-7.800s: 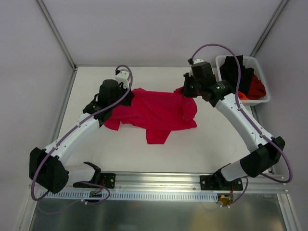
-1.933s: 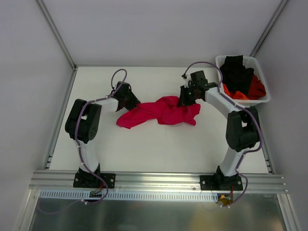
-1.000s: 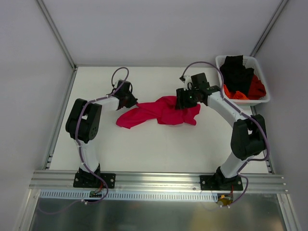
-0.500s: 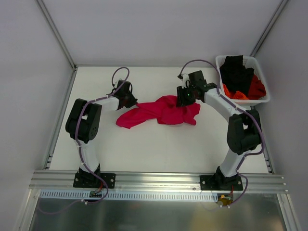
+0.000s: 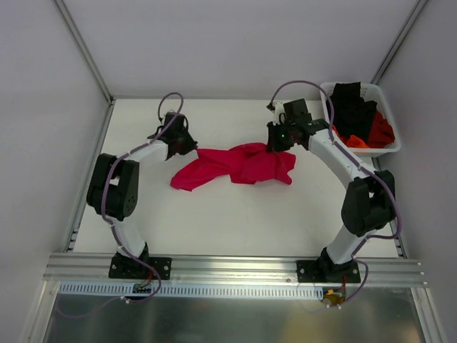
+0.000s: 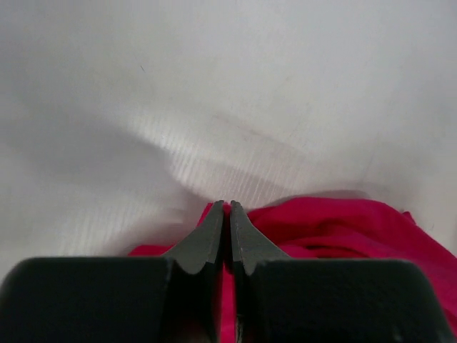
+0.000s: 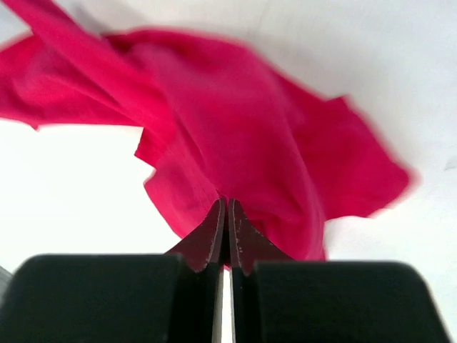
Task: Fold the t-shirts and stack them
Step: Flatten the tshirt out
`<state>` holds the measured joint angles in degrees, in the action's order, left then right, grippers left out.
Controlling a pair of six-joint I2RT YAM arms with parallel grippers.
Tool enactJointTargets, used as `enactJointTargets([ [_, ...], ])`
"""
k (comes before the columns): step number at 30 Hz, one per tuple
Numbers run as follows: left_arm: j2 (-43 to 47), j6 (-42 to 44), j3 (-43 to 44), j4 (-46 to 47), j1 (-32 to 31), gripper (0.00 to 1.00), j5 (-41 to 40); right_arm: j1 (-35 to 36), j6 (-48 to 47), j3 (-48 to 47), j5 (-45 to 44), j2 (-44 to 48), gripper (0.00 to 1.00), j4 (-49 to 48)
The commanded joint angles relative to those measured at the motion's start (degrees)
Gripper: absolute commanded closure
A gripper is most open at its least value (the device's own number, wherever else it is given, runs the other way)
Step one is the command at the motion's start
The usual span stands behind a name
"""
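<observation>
A crimson-pink t-shirt (image 5: 239, 164) lies bunched and stretched between my two grippers at the back of the white table. My left gripper (image 5: 188, 147) is shut on the shirt's left end; in the left wrist view the fingertips (image 6: 214, 218) pinch a fold of the t-shirt (image 6: 343, 225). My right gripper (image 5: 272, 146) is shut on the cloth's upper right edge; the right wrist view has the t-shirt (image 7: 243, 121) hanging from the closed gripper (image 7: 227, 205). A black t-shirt (image 5: 348, 107) and an orange-red t-shirt (image 5: 380, 132) lie in the basket.
A white plastic basket (image 5: 390, 118) stands at the back right corner, close behind the right arm. Metal frame rails run along the table's left and right sides. The bare white tabletop (image 5: 235, 221) stretches in front of the shirt.
My right gripper has closed on the shirt's upper right edge. The left gripper has come down lower toward the table with its end.
</observation>
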<state>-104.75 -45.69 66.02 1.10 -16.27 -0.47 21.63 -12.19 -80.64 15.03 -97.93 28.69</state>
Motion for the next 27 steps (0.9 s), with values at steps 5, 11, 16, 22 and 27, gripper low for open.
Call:
enactJointTargets([
  [5,17.55,15.01,16.83,-13.48,10.19,1.0,-7.26,-2.37,-2.31,-23.48,-12.21,12.15,1.0,0.58],
  [11,22.66,21.34,27.21,-20.52,13.99,1.0,-10.25,-7.29,-5.21,-44.67,-18.1,6.53,1.0,0.23],
  [16,24.85,25.21,33.28,-24.83,15.92,1.0,-16.48,-12.03,-4.08,-55.58,-18.2,3.36,1.0,-1.96],
  [22,25.3,25.65,40.05,-25.89,22.86,1.0,-17.63,-14.5,-3.2,-54.8,-16.44,5.03,1.0,-4.34],
  [27,23.28,24.34,46.91,-27.73,26.11,1.0,-17.64,-16.79,-1.27,-54.36,-10.55,6.17,1.0,-5.13],
])
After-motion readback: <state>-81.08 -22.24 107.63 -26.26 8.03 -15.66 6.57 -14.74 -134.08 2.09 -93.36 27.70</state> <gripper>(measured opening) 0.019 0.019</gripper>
